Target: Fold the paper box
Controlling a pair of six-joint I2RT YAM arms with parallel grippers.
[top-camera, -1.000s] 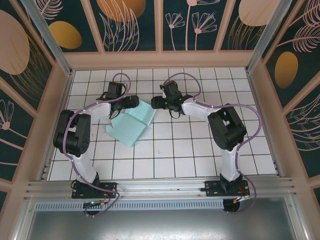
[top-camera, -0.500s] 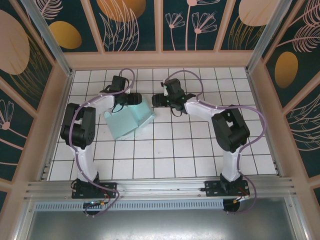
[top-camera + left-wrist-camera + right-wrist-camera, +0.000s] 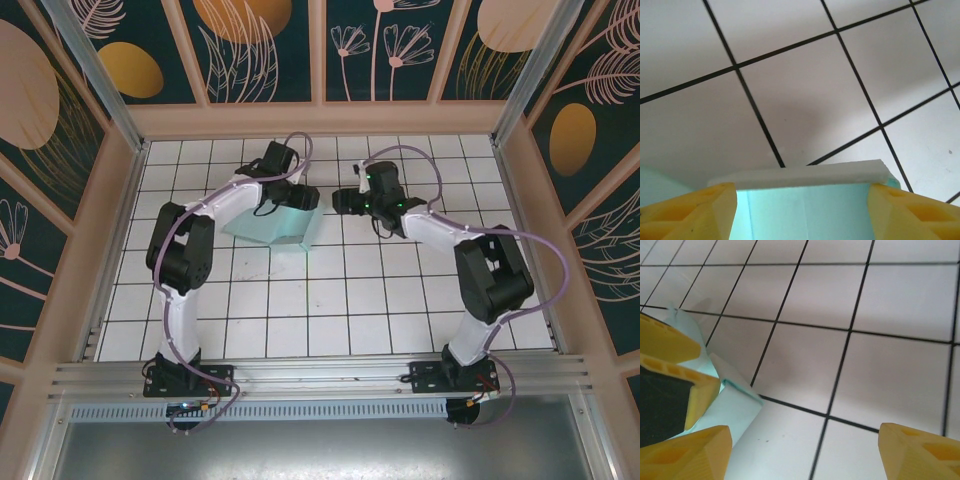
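The left pincer [image 3: 802, 200] is open around a raised panel of the pale turquoise card box [image 3: 285, 232], whose far edge is hidden beneath it. The right pincer [image 3: 805, 450] stands wide apart.

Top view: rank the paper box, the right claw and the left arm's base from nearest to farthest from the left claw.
1. paper box, right at the left claw's fingertips.
2. right claw, just to its right.
3. left arm's base, far off at the near edge.
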